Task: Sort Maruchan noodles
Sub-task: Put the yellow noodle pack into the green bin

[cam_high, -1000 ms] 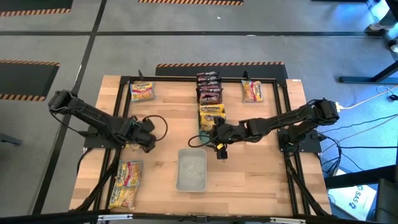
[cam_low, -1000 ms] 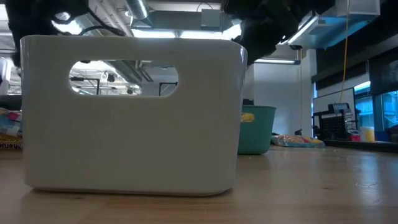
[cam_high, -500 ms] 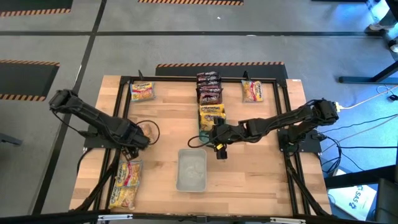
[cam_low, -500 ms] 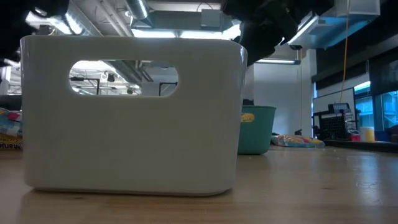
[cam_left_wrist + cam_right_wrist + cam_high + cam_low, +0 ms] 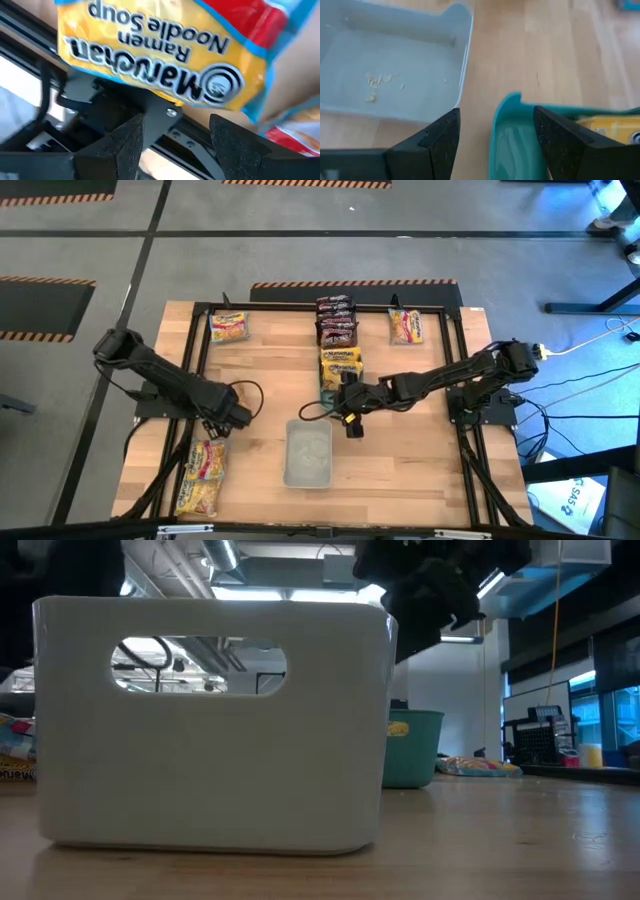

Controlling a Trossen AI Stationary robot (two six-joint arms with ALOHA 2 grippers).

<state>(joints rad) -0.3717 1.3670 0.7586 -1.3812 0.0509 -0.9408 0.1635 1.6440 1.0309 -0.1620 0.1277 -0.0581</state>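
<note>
Maruchan noodle packets lie flat on the table: a yellow one (image 5: pixel 229 327) at the far left, dark red-brown ones (image 5: pixel 337 320) in a row at the far middle, a pale pink-yellow one (image 5: pixel 405 326) at the far right, and yellow ones (image 5: pixel 203 475) at the near left. Two more yellow packets stand in the teal tray (image 5: pixel 326 380). My left gripper (image 5: pixel 238 418) hangs open, pointing down just short of the near-left yellow packet (image 5: pixel 160 50). My right gripper (image 5: pixel 350 423) hangs open above the teal tray's near corner (image 5: pixel 507 102), touching nothing.
A pale empty bin (image 5: pixel 308 452) stands at the near middle, just nearer than my right gripper (image 5: pixel 497 112); it fills the low view (image 5: pixel 210 720). A black frame rail (image 5: pixel 165 135) runs under my left gripper (image 5: pixel 175 120). Bare wood lies right of the bin.
My left gripper has tipped steeply downward and swung a little toward the near edge, closer to the near-left yellow packets. Its fingers have stayed apart. The packets and trays have kept their places.
</note>
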